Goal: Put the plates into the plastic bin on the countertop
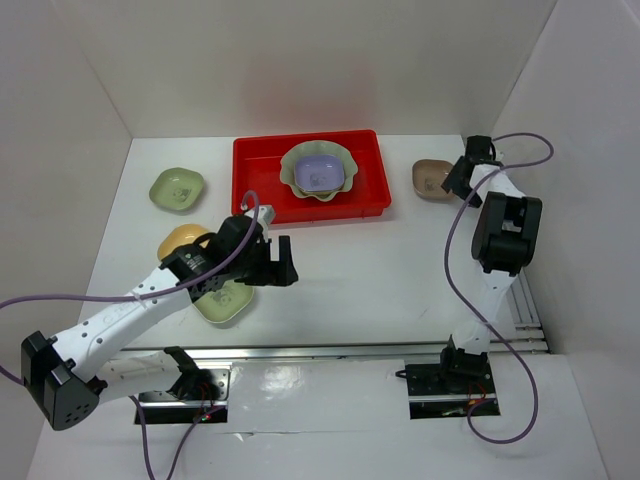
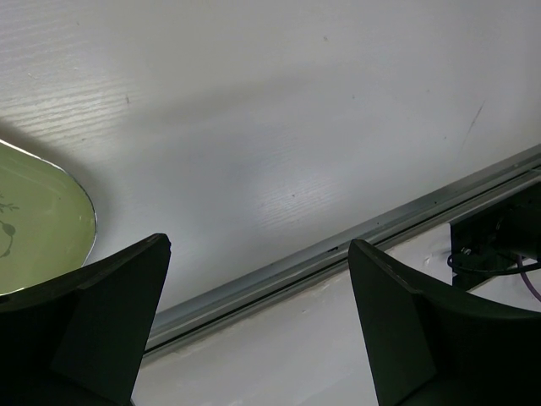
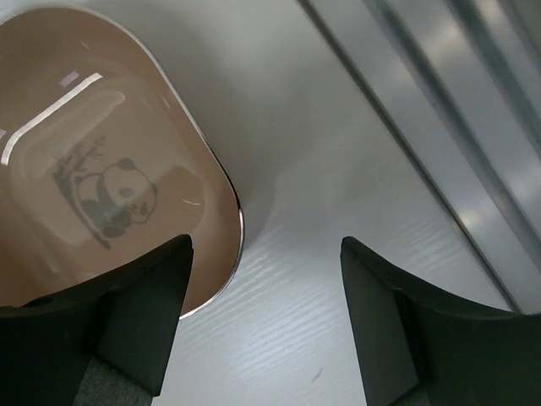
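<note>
Toward the table's [image 1: 360, 270] far right corner, the right gripper [image 3: 264, 245] gapes over the beige plate's [image 3: 101, 169] rim, apparently for a pinch; the left gripper [image 2: 258, 245], also wide, hovers near the front edge; the bin [image 1: 260, 180] waits at the far edge.

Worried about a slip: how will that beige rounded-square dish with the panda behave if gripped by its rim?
The beige rounded-square panda dish holds a crisp rim, so it's probably stiff. Its glossy surface shows sharp highlights, so it may slip between the jaws. It sits flat and shallow on the white countertop, so a push would likely slide it, not tip it.
</note>
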